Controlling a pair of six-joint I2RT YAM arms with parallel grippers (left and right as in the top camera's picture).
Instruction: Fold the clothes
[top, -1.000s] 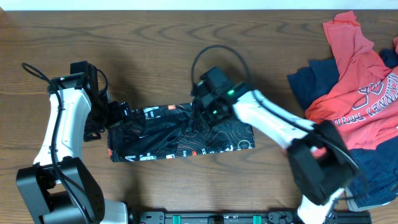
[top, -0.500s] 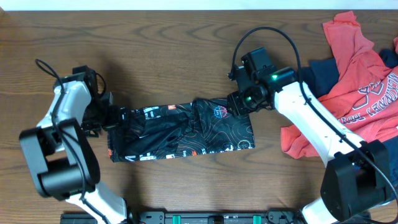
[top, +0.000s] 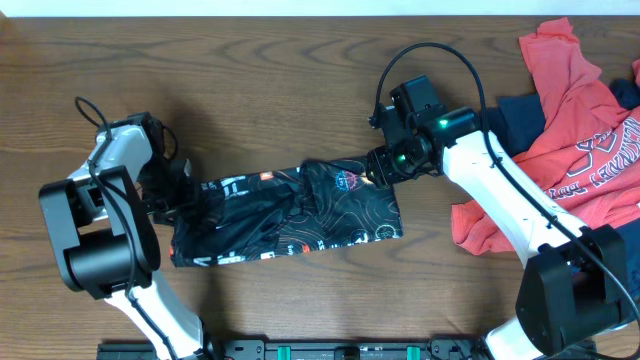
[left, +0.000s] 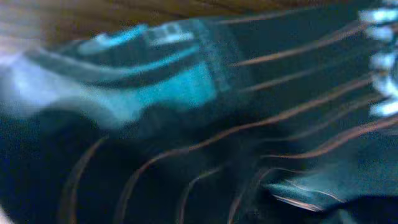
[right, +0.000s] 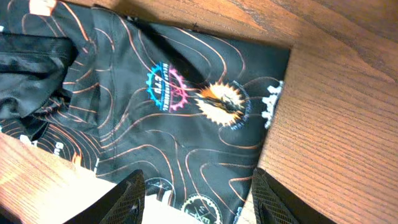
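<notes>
The black jersey (top: 290, 210) with orange contour lines lies as a folded strip at the table's middle. My left gripper (top: 186, 196) is buried in its left end. In the left wrist view blurred dark jersey cloth (left: 205, 143) fills the picture and hides the fingers, and the strip has slid with that hand. My right gripper (top: 386, 166) hovers over the jersey's upper right corner. It is open, with its fingertips (right: 134, 194) wide apart above the printed cloth (right: 186, 118) and nothing between them. The red tee (top: 580, 130) and navy garment (top: 505, 125) lie heaped at the right.
Bare wooden table (top: 300, 60) runs along the back and at the front left. The heap of red and navy clothes reaches the right edge, and part of it lies under the right arm (top: 510, 210). A black rail (top: 340, 350) lines the front edge.
The right arm swung from the jersey's middle to its upper right corner and stayed there. The left gripper pushed into the left end, and the whole strip slid slightly left and toward the front.
</notes>
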